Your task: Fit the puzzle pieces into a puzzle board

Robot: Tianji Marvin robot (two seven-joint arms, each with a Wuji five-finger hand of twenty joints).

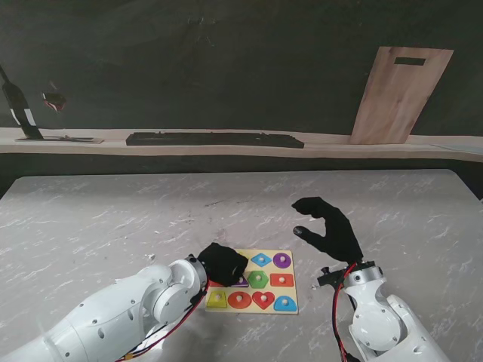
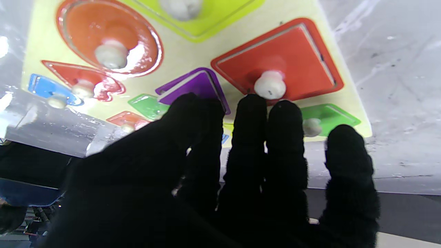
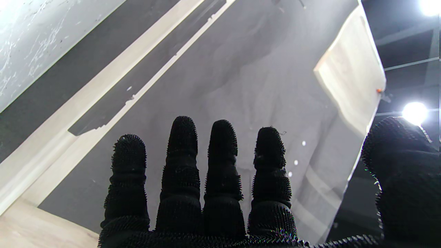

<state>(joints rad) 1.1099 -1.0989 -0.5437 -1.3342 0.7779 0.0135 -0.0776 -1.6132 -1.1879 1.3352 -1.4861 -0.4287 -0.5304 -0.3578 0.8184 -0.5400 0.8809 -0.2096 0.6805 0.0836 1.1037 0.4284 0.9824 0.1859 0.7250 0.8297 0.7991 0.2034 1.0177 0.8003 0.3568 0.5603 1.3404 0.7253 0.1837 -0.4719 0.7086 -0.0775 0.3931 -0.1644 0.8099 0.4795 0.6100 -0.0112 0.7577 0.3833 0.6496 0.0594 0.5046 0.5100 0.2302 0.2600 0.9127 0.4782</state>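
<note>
Near the front edge of the table (image 1: 90,219), the puzzle board (image 1: 290,265) is lying flat with the left hand (image 1: 223,262) hovering over its left side, fingers (image 2: 249,117) bunched around the purple piece (image 2: 203,88). Can't honestly tell if it's pinching the peg or just touching. These pieces are looking light, stiff and glossy, so probably slippery; grabbing the little white peg (image 2: 269,85) seems the way to go. The right hand (image 1: 328,226) is idling beside the board, fingers spread, holding nothing.
</note>
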